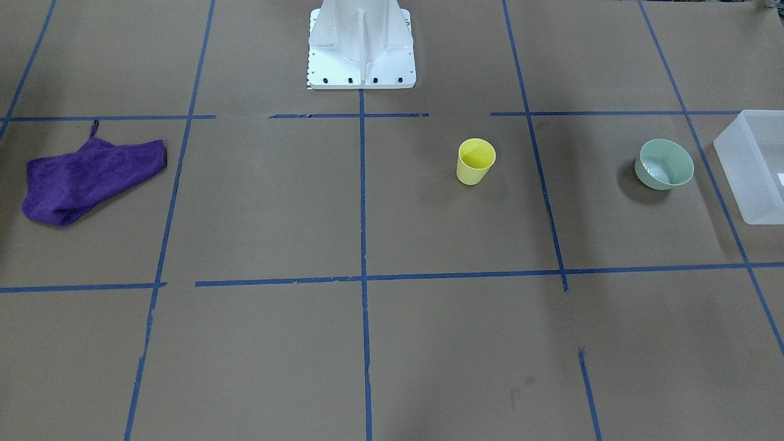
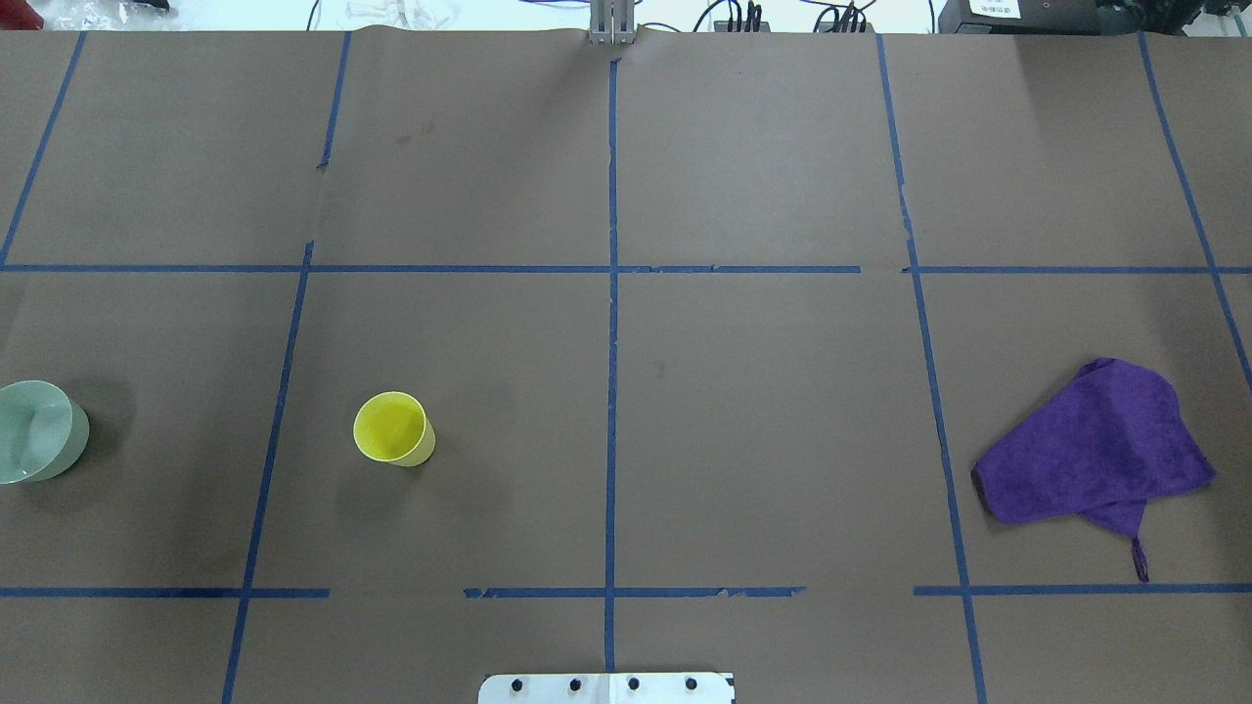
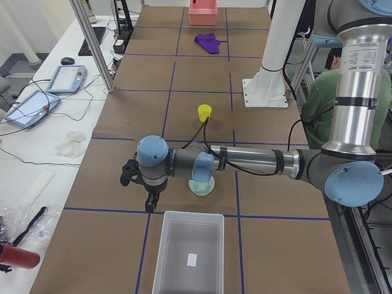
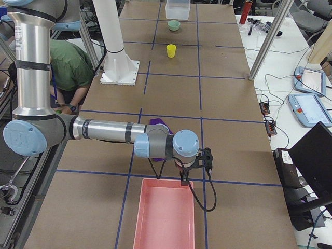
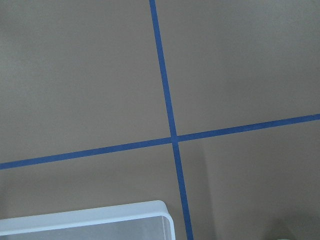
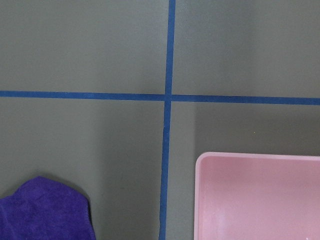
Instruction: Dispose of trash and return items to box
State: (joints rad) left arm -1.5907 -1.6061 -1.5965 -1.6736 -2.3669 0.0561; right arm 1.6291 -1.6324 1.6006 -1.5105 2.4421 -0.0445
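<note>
Table (image 1: 275, 202) papered brown, gridded with blue tape (image 1: 363, 184); white pedestal (image 1: 361, 49) at the middle of the robot's edge.

Yellow cup (image 1: 475, 162) upright, mouth up, on the robot's-left half, nearer the robot's edge than the operators' edge; mint-green bowl (image 1: 664, 164) upright on the same line, further toward the left end, well apart from the cup. Box (image 1: 735, 165) at the left end of the table, near the bowl but not touching it (a small white patch shows on its floor; cannot tell what it is). Both cup and bowl stand on the table, outside the box.

Left arm (image 3: 257, 160) stretched low across the left end, part-hiding the bowl in the exterior left view; left gripper (image 3: 149, 207) points down just beside the box's corner toward the operators' edge; fingers too small to judge, cannot tell whether parted or closed.

Purple cloth (image 1: 92, 174) crumpled flat on the right half; pink bin (image 4: 165, 218) at the right end. Right gripper (image 4: 184, 179) hangs at the pink bin's rim, the cloth just behind the right arm (image 4: 109, 130); its finger state likewise cannot be told.
</note>
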